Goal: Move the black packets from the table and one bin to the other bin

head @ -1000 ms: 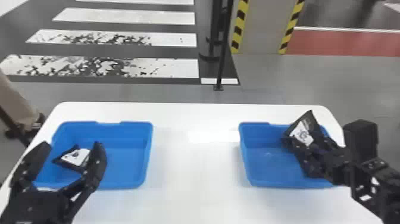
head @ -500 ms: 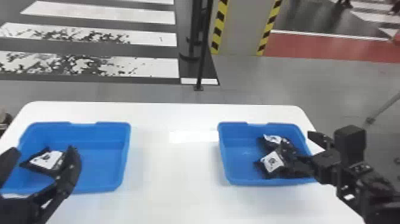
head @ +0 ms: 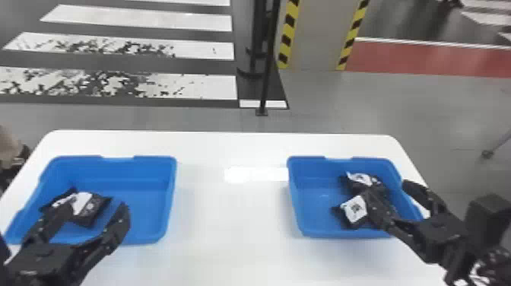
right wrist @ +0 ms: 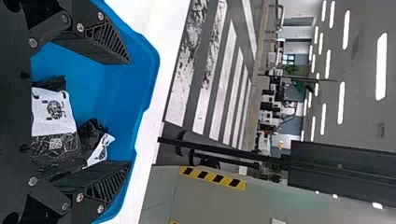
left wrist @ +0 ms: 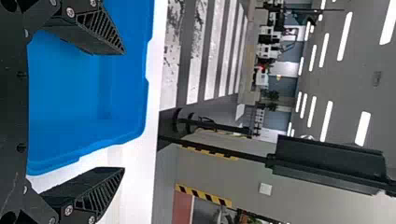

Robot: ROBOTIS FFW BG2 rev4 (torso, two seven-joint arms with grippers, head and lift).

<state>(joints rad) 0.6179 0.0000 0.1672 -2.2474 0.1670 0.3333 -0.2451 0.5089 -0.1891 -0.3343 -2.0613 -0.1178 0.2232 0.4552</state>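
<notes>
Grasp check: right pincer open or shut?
Open. The right pincer has its two fingers wide apart, with the blue bin showing between them.

Both bins [head: 150,205] look like smooth plastic; the tabletop [head: 235,220] is smooth and glossy; the packets [right wrist: 55,148] look like crinkled, shiny film.

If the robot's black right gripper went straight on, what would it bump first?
Hard to say. The right gripper points towards the packets in the right-hand blue plastic bin, but its height is unclear, so it might pass over.
</notes>
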